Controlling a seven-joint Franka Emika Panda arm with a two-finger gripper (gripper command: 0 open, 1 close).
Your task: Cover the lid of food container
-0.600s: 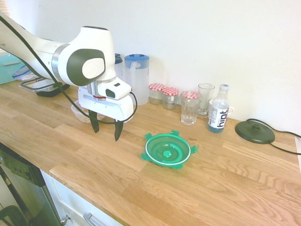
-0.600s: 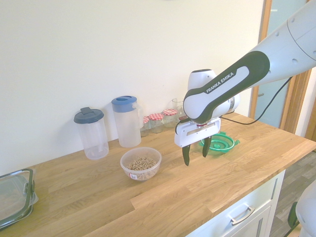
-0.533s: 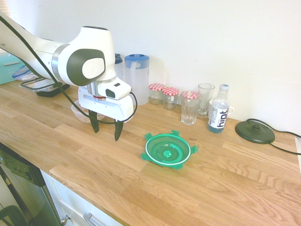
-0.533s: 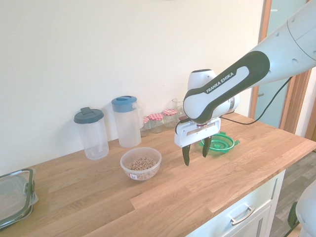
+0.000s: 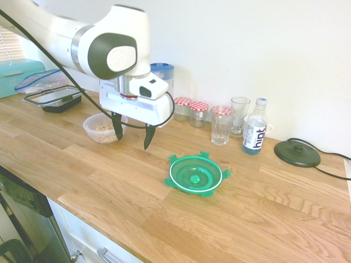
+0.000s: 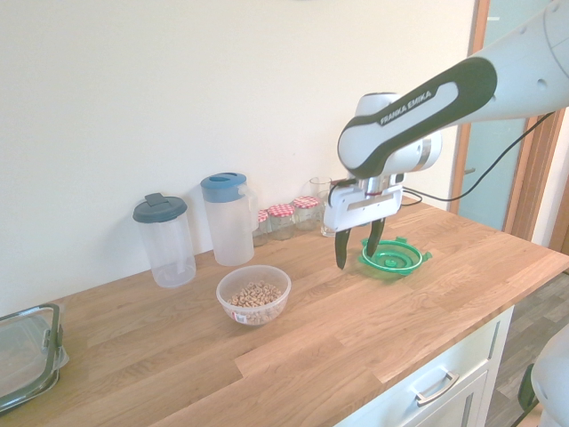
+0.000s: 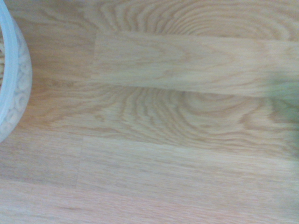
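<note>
- A rectangular black-rimmed container (image 5: 52, 98) sits at the far left of the wooden counter (image 5: 263, 208), near the wall.
- The food container (image 5: 101, 128), a whitish bowl of brownish grains, stands in front of it, uncovered; its rim also shows at the edge of the wrist view (image 7: 14, 79).
- The gripper (image 5: 131, 130) hangs above bare counter between bowl and lid, fingers apart and empty, tips pointing down.
- Behind it a blue-lidded jug (image 5: 163, 87) stands at the wall; the second exterior view shows a second, grey-lidded jug (image 6: 165, 240) beside it.
- The lid (image 5: 195, 174) lies flat on the counter, well apart from the bowl, nothing between them except the gripper.
- Behind the lid: red-checked jars (image 5: 198, 113), two glasses (image 5: 221, 125), a water bottle (image 5: 254, 127).
- A black disc with a cord (image 5: 297, 153) lies at far right.
</note>
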